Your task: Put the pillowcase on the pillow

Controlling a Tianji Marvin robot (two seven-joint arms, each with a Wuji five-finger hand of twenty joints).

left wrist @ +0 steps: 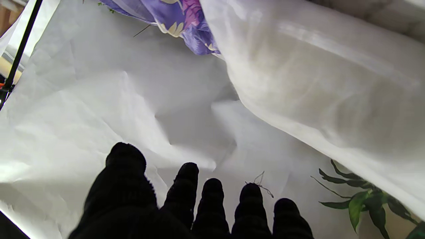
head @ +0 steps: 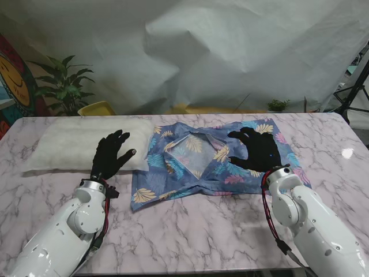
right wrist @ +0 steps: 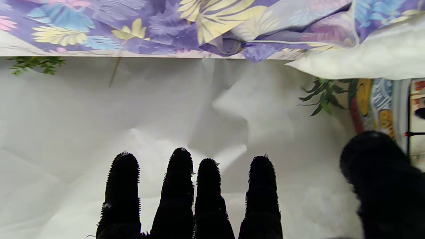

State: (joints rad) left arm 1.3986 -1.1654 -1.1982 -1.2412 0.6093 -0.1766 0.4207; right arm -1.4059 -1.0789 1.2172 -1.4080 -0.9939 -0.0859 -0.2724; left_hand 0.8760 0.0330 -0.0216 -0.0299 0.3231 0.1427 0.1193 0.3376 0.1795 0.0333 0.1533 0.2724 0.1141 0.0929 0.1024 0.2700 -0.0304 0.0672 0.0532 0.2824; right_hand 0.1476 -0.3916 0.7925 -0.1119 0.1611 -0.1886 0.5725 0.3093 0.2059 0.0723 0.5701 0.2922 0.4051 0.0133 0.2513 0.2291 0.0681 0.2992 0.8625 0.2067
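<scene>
1. The pillow (head: 86,147) lies on the left of the marble table (head: 190,231), white and plump. Its right end touches or slightly overlaps the left edge of the pillowcase (head: 207,164), which is spread rumpled across the middle and right of the table.

2. The left hand (head: 111,154) hovers over the pillow's near right corner with its fingers (left wrist: 186,186) spread apart and holding nothing. From the stand view I cannot tell whether the palm touches the pillow.

3. The right hand (head: 253,151) sits over the right half of the pillowcase, thumb and fingers (right wrist: 179,186) apart in a loose curl — nothing is gripped. The wrist view shows the fingertips free against the white backdrop (head: 242,52).

4. The cloth shows a paler, diamond-shaped fold near its centre, likely a turned-back layer. I cannot tell which edge is the opening.

5. Judged from this, the task is barely begun: pillow outside, case flat.

6. Risks from here:
   - Pinching both layers of the thin cloth would hold the mouth shut, so the pillow could not enter.
   - A one-sided grasp on the soft pillow would let it sag and drag the pillowcase into a bunch.
   - The smooth marble gives little friction — pushing the pillow in without pinning the case would slide the whole cloth right, towards the table's edge.
</scene>
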